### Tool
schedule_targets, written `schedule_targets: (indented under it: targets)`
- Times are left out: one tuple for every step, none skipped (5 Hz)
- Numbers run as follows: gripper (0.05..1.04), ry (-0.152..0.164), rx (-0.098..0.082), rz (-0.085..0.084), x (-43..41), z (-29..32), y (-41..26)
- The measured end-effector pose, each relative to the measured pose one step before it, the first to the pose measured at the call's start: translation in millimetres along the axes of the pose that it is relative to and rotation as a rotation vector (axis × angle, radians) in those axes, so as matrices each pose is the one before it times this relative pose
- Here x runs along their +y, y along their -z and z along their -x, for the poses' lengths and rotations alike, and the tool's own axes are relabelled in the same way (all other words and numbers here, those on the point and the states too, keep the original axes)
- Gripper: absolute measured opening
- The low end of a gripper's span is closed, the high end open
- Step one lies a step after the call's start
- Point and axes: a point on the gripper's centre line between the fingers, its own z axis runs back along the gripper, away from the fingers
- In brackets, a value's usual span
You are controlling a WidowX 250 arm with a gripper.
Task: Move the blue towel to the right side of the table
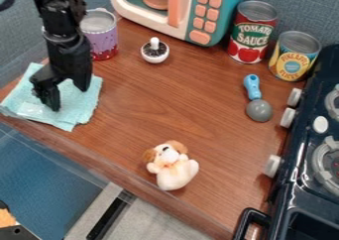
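- Blue towel (81,110): 1 piece, spread at the left end of the wooden table (165,95), directly beneath the gripper (69,97).
- Gripper: 2 fingers parted, pointing down over the towel; contact with the cloth cannot be determined.

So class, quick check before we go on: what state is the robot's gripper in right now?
Gripper: open, its fingers apart at the blue towel, with nothing seen clamped between them.
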Motion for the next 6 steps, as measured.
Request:
schedule_targets:
  targets:
    - [1.001,0.0071,0.0135,-0.0203,9.35,-8.98,3.28]
    - [1.000,0.0039,-0.0323,-0.0409,5.98,-7.70,0.45]
    - [1.000,0.0595,-0.0347,-0.0297,11.06,-19.04,0.09]
    - [1.000,0.0934,-0.0508,-0.0409,19.57,-32.06,-0.51]
    - [1.000,0.0851,-0.0421,-0.0265,23.49,-28.76,2.86]
    - [1.000,0.0949,-0.0410,-0.0120,25.67,-29.10,3.88]
